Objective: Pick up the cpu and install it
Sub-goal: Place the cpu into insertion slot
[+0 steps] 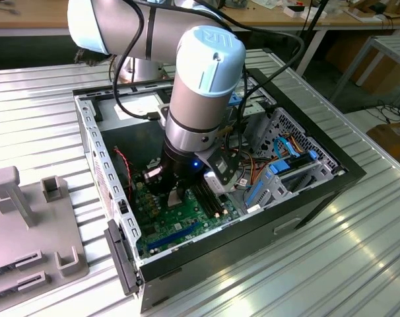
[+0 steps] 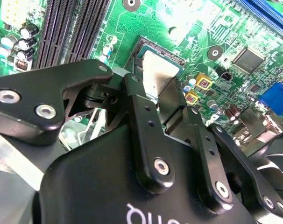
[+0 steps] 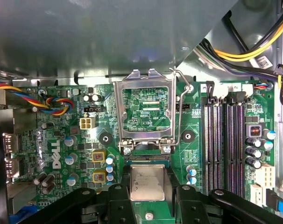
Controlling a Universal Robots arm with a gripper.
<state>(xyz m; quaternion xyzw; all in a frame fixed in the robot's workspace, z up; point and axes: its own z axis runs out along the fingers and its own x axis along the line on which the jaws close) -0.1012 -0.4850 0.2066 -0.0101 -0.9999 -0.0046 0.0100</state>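
First wrist view: end effector grips cpu.

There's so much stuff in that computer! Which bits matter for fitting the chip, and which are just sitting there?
For the job: cpu, gripper clasping it, open socket frame, motherboard.
Just there: memory slots, coloured cables, grey stand beside the computer case.

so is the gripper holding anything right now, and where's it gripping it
Yes, the cpu. The gripper pinches it by two opposite side edges, one finger on each, leaving its metal top bare.
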